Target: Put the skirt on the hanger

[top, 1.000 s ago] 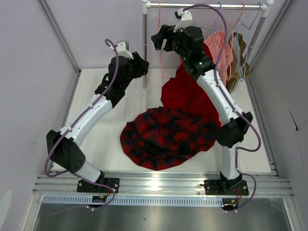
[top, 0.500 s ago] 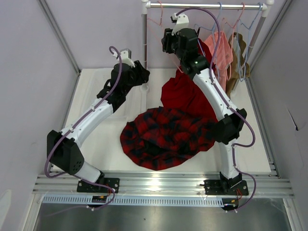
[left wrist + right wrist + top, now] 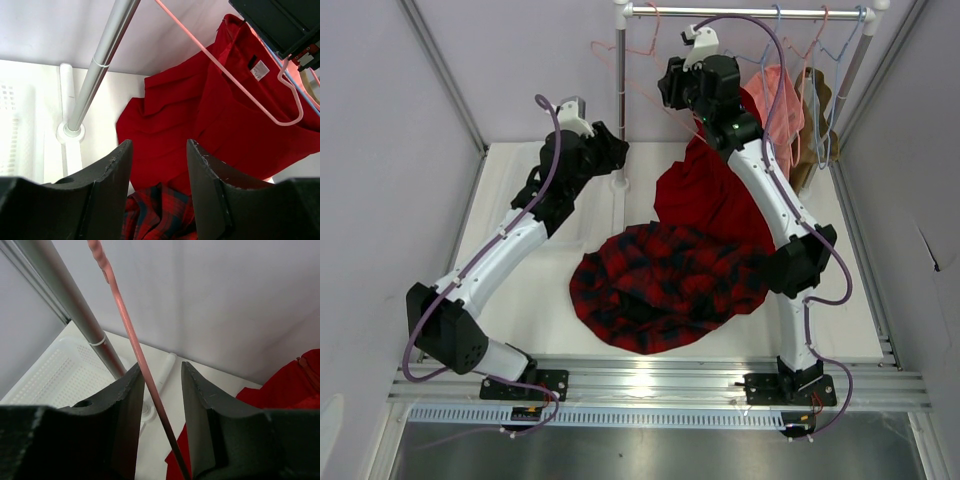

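Skirt (image 3: 665, 285) is lying on the white table (image 3: 545, 320), lilac walls (image 3: 380, 200) around; left gripper (image 3: 159, 145) gaping empty, right gripper (image 3: 161, 367) straddling hanger (image 3: 128, 325), unclamped.

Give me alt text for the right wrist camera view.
The wire of the pink hanger runs slantwise between the two dark fingers of the right gripper, close against one with a gap to the other. Behind are a grey rack pole, a white perforated basket and, at lower right, a plain red garment.
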Robot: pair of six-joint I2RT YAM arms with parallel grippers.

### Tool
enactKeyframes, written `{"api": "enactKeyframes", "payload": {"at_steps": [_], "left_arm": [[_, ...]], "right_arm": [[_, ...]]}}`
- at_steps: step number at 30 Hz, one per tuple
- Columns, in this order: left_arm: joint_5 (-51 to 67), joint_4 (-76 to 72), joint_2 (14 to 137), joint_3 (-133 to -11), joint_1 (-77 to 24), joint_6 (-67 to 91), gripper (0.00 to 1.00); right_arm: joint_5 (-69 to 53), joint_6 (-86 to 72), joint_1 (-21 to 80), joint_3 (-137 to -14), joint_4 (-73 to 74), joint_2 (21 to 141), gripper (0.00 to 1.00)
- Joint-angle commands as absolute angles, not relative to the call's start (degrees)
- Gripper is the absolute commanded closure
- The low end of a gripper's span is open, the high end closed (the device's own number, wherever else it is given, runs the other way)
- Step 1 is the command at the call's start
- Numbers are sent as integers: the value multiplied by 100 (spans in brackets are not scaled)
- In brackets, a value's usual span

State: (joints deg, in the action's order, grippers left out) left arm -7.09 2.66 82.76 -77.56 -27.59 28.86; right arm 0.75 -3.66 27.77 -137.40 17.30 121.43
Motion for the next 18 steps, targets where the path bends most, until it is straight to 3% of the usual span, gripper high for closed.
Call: {"api": "enactKeyframes", "payload": {"at_steps": [1,7,18], "left_arm": [[-633,132,8033,-7682,-2795,2768,48],[-589,141,8007,-7655,-2795,2812,48],[-615,228,7910,-7699,-2795,2733,48]], "right_arm": [[-395,-483,2742,-14054,1644,12155,60],[-1010,-589,2742,-14080,1687,12182,59],[-932,-606,2733,-14264,1670,12349,60]]}}
